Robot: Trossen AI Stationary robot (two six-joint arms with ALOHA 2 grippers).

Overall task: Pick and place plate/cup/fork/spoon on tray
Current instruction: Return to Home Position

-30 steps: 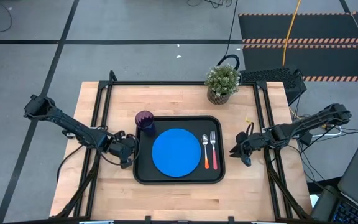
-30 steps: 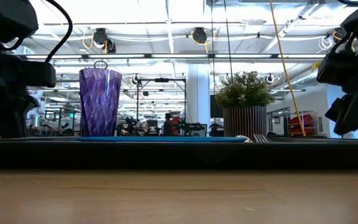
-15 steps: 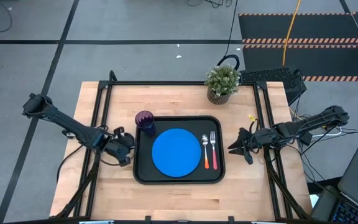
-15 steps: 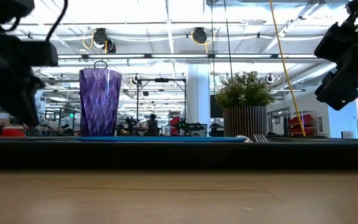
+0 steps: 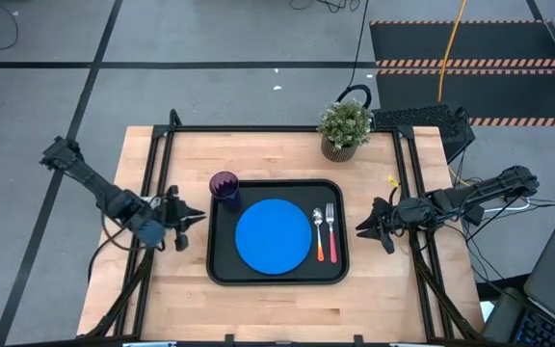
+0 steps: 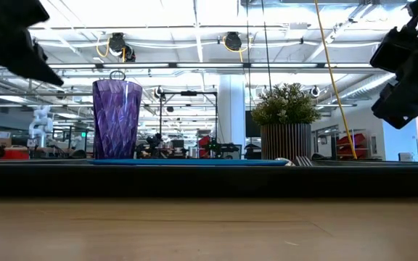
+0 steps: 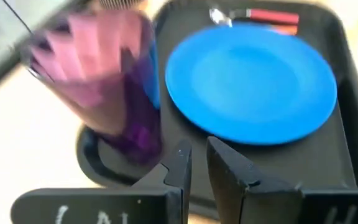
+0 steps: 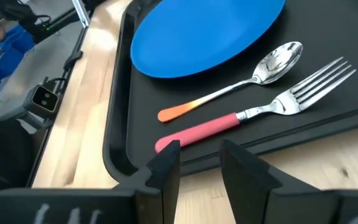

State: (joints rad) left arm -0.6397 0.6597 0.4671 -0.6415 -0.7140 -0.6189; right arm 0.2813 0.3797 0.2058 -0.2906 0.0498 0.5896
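Observation:
The black tray (image 5: 220, 270) lies at the table's middle. On it the blue plate (image 5: 274, 236) lies flat, the purple cup (image 5: 224, 185) stands upright in the far left corner, and the orange-handled spoon (image 5: 318, 233) and red-handled fork (image 5: 331, 231) lie side by side to the right of the plate. My left gripper (image 5: 198, 215) hovers just left of the tray, empty, its fingers a narrow gap apart (image 7: 197, 155). My right gripper (image 5: 364, 228) hovers just right of the tray, open and empty (image 8: 197, 152).
A potted green plant (image 5: 345, 125) stands at the table's far edge, behind the tray's right corner. Bare wood shows in front of the tray and on both sides. Black frame rails run along the table's left, right and far edges.
My left gripper has risen beside the tray's left rim and turned from pointing down at the rim to pointing level toward the tray. My right gripper has risen a little beside the tray's right rim. The tableware has not moved.

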